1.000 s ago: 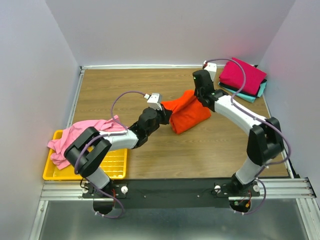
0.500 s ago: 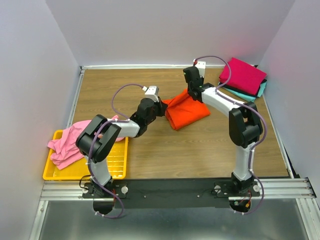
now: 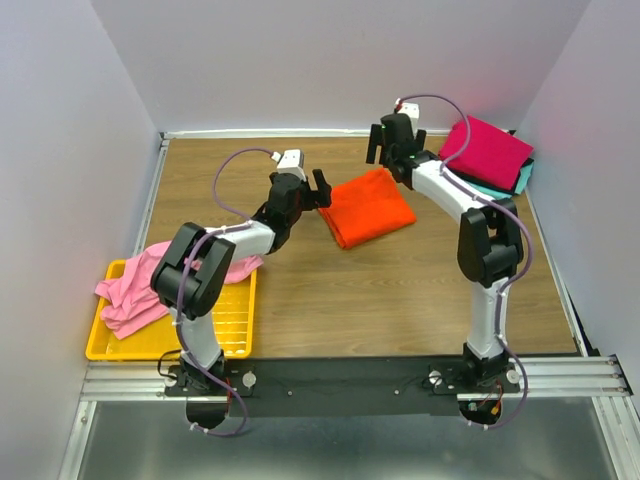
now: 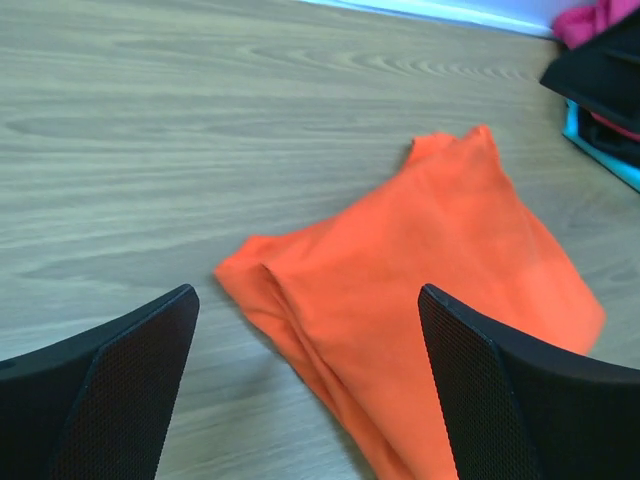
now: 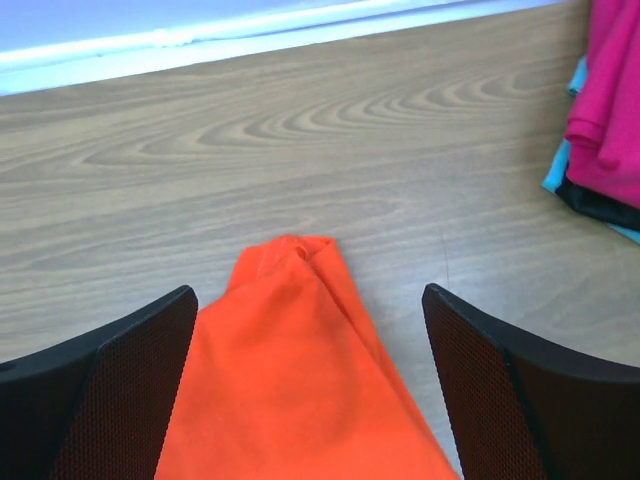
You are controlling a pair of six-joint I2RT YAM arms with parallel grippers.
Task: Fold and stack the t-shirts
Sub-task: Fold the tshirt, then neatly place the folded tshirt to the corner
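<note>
**Left claw [image 3: 318, 190] and right claw [image 3: 390, 152] both spread wide, orange t-shirt [image 3: 368, 205] free between them**

Folded into a rough rectangle, the orange t-shirt lies flat on the worktop [image 3: 400, 290], just above the middle of the overhead frame. Its edges look a little loose at the corner seen in the left wrist view. Judging by that, folding of this shirt is about finished, and the step in hand is getting it onto the stack.

That next move would call for both claws to come down on the shirt's near edges and pinch through all layers. They would then carry it level toward the upper right without letting the fold fall open.

Each claw is fully open, empty and touching nothing. The left claw sits at the shirt's left corner and the right claw at its upper corner. In both wrist views the cloth shows between the fingers, clear of them.

The stack [image 3: 490, 160] sits at the upper right, with a magenta t-shirt [image 3: 485, 148] on top and dark and teal edges showing beneath it.

Well apart, at the lower left, the pink t-shirt [image 3: 150, 278] lies crumpled across the yellow tray [image 3: 225, 328], not yet folded
</note>
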